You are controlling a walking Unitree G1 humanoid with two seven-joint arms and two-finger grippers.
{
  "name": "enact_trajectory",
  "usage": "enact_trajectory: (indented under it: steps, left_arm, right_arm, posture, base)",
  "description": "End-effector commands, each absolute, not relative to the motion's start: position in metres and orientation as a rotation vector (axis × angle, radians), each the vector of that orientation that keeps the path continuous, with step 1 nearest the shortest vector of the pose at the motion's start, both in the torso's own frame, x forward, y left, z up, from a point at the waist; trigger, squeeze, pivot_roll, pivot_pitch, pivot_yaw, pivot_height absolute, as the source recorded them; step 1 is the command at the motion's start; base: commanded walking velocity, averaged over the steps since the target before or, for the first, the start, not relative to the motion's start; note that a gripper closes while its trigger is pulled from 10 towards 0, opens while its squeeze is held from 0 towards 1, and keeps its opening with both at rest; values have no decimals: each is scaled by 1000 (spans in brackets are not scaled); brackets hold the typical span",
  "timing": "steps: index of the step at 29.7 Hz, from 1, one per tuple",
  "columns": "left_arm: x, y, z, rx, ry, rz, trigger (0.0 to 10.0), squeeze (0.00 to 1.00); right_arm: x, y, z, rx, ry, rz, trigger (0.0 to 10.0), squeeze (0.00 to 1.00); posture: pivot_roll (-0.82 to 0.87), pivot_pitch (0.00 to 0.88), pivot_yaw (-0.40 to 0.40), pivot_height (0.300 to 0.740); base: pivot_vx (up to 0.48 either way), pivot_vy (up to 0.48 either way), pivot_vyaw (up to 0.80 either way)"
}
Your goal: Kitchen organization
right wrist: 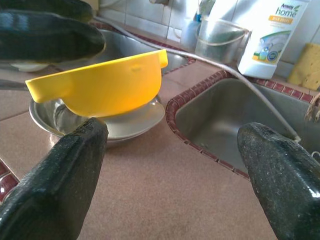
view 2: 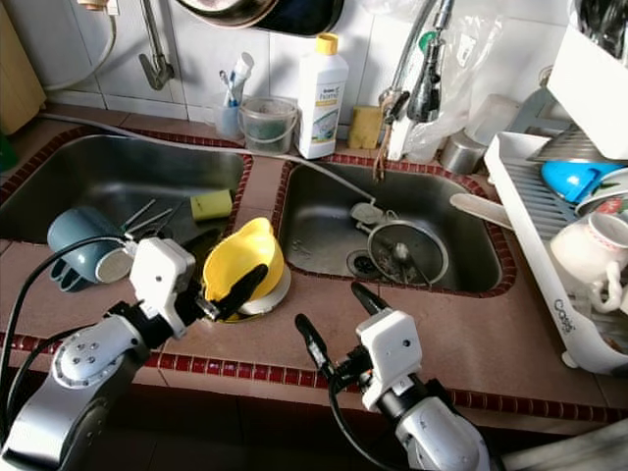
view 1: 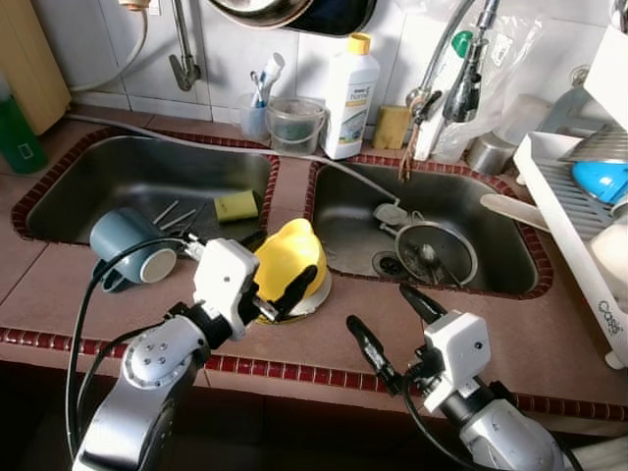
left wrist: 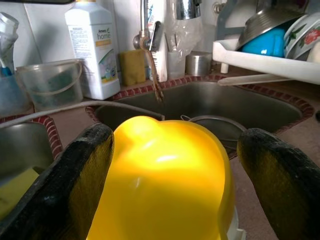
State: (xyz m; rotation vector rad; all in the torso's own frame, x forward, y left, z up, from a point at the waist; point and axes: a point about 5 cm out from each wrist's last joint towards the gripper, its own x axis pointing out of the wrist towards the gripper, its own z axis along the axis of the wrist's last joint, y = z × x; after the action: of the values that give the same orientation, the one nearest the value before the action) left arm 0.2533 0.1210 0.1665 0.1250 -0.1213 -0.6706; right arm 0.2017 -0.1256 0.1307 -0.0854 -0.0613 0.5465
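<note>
left gripper (view 1: 278, 297) jaws spread wide either side of the tilted yellow bowl (view 1: 287, 257), not closed on it | yellow bowl rests in a steel dish (right wrist: 120, 125) on the tabletop (view 1: 510, 334) strip between the two sinks | right gripper (view 1: 392, 329) jaws open, empty, above tabletop front edge, bowl ahead of them | blue mug (view 1: 130, 249) lies beside the left gripper

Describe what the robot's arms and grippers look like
Both arms are silver metal with round joints and screw holes. Each wrist carries a boxy white housing. The left gripper and right gripper each have two long black fingers. Black cables loop alongside both arms.
</note>
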Motion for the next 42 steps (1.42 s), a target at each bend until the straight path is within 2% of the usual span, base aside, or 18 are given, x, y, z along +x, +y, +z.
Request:
enact_trajectory:
  steps: [1, 13, 29, 30, 31, 42]
  left_arm:
    - [248, 117, 169, 134, -131, -708, 10000, 0]
    - [242, 116, 162, 165, -101, -737, 10000, 0]
    - [244, 112, 153, 137, -5, -769, 10000, 0]
    - [245, 112, 153, 140, -4, -768, 7725, 0]
    - [245, 111, 154, 125, -2, -782, 0, 0]
    - [249, 111, 165, 110, -30, -814, 0, 0]
  right_arm:
    - [201, -127, 135, -88, -70, 549, 10000, 0]
    - [201, -128, 136, -99, -67, 544, 10000, 0]
    - [193, -126, 136, -93, -61, 499, 10000, 0]
    - [192, -127, 136, -92, -60, 496, 10000, 0]
    - [192, -127, 135, -93, -60, 491, 10000, 0]
    - [189, -125, 133, -93, -56, 466, 10000, 0]
  posture:
    - [-114, 104, -75, 740]
    - [-123, 128, -69, 740]
    - [-161, 147, -13, 740]
    - [-163, 146, -11, 740]
    - [-167, 147, -6, 740]
    - [-168, 133, 8, 740]
  base:
    - [0, 0, 0]
    - [0, 0, 0]
    - [0, 0, 0]
    - [0, 0, 0]
    - [0, 0, 0]
    - [0, 0, 0]
